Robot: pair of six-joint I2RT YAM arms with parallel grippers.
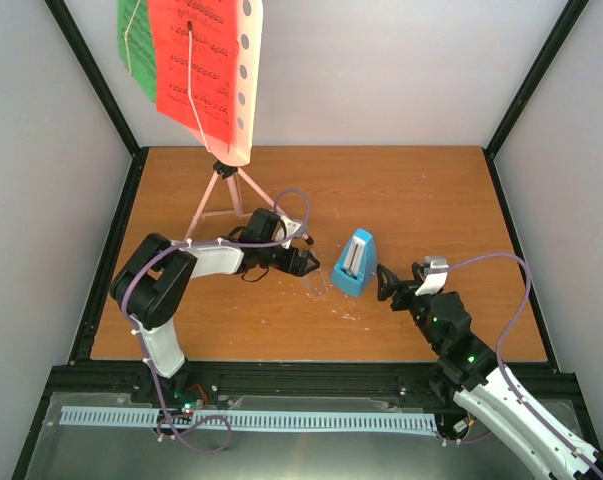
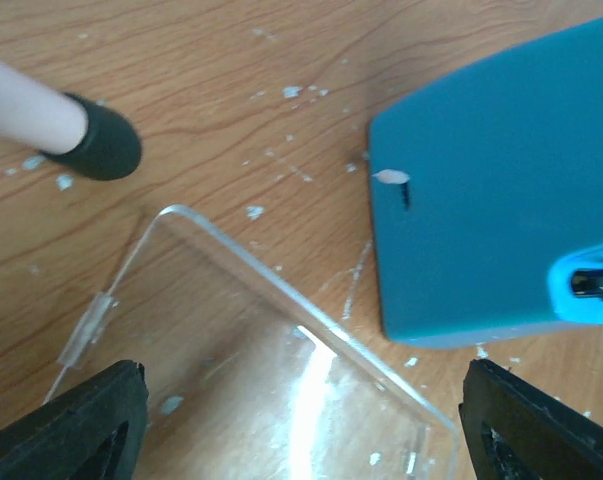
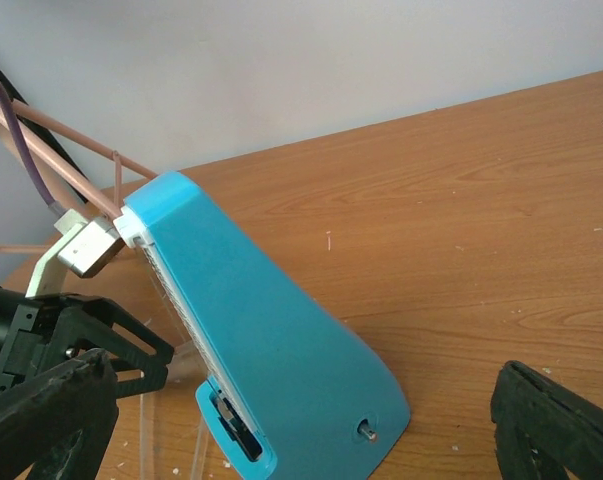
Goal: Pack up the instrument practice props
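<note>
Mid-tabletop (image 1: 431, 200), between both arms: blue metronome (image 1: 353, 264) upright, clear cover (image 2: 261, 380) flat just to its left. L gripper (image 1: 306, 263) spread over cover; R gripper (image 1: 386, 283) spread wide beside metronome. Prob. light, stiff, slick plastic. Pinch cover by edges, metronome low across flanks.

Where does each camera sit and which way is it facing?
Top external: above and behind the arms, looking down on table, stand, metronome; both arms show.
Left wrist: on the left gripper, facing down at cover and metronome; own fingertips in bottom corners.
Right wrist: on the right gripper, looking low across at the metronome; own fingertips, plus left gripper.
Shared: all three show the metronome.
</note>
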